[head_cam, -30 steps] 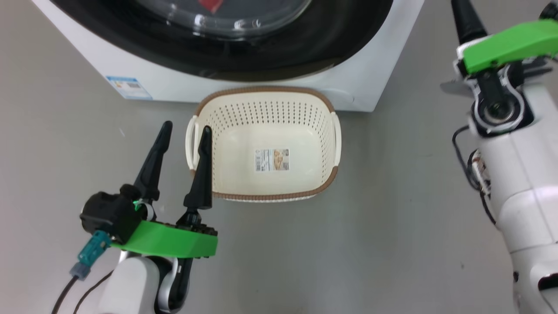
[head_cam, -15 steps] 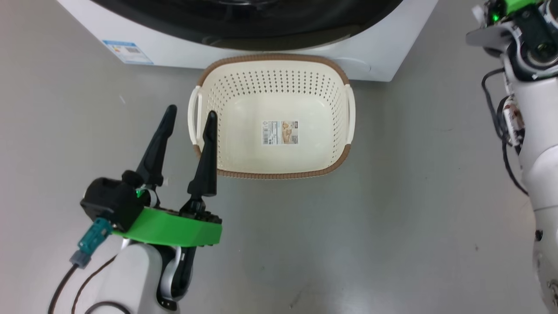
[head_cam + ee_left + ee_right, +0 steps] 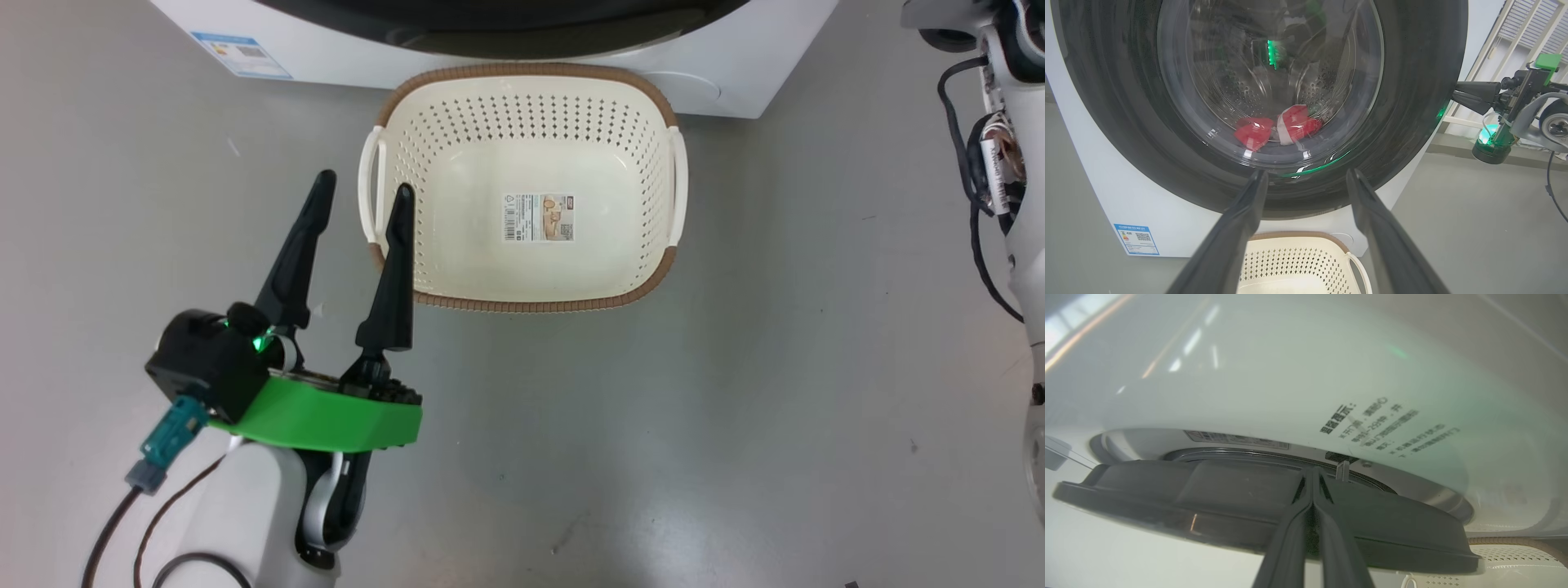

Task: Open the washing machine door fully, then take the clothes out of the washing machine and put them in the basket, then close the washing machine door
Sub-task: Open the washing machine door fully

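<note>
**Below the washer's front: basket on the floor, round door slightly ajar**

At the upper left of the head view, a small blue label sticker [image 3: 241, 53] sits on the white front of the washing machine [image 3: 735, 73], which runs along the top edge. Just beneath it, at top centre, the basket [image 3: 531, 304] stands on the grey floor close to the machine. It has cream perforated walls, a brown woven-look rim, a white handle at each side and a paper label [image 3: 539, 216] on its bottom.

Across the upper part of the left wrist view, the washing machine door [image 3: 1408, 122] stands slightly ajar, a wide glossy black rim around bulging clear glass. Through the glass, low in the steel drum, lie the clothes [image 3: 1255, 134]: red pieces, one with a white band.

At the lower left of the head view, the left gripper [image 3: 365, 183] has its two dark fingers spread wide, clamping nothing. One fingertip is over the basket's left rim, the other over bare floor. In its own view the fingers frame the door's lower rim, well apart from it.

At the right of the left wrist view, the right gripper [image 3: 1454, 93] points at the door's right edge. In the right wrist view its fingers meet at the tips, right at the dark rim seen edge-on. Whether they touch it cannot be told.
</note>
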You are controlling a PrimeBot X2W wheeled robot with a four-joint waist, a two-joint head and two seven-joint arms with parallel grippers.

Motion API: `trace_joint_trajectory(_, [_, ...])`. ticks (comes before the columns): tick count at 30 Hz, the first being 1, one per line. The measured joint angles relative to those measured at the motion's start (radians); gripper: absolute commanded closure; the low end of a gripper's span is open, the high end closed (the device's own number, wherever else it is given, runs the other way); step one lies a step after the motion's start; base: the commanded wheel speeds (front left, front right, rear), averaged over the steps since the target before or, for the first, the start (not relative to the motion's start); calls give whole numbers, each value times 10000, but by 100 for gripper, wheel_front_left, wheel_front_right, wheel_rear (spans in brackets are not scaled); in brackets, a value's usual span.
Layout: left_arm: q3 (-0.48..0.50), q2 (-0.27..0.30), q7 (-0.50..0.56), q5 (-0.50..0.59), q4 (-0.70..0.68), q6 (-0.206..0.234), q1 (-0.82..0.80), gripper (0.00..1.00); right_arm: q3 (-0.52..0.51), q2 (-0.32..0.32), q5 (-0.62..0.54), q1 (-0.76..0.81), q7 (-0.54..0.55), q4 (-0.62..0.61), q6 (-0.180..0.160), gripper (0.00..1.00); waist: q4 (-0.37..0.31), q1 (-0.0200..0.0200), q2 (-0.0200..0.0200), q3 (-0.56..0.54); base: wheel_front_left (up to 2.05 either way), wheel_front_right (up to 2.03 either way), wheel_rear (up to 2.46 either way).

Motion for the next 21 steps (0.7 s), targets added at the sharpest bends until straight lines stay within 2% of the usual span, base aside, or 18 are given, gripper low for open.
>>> trace_joint_trajectory(21, [-88, -2, 0, 0, 29, 2, -23, 0, 238, -343, 138, -523, 1674, 433, -4, 100, 102, 0, 0, 161, 0, 0, 0])
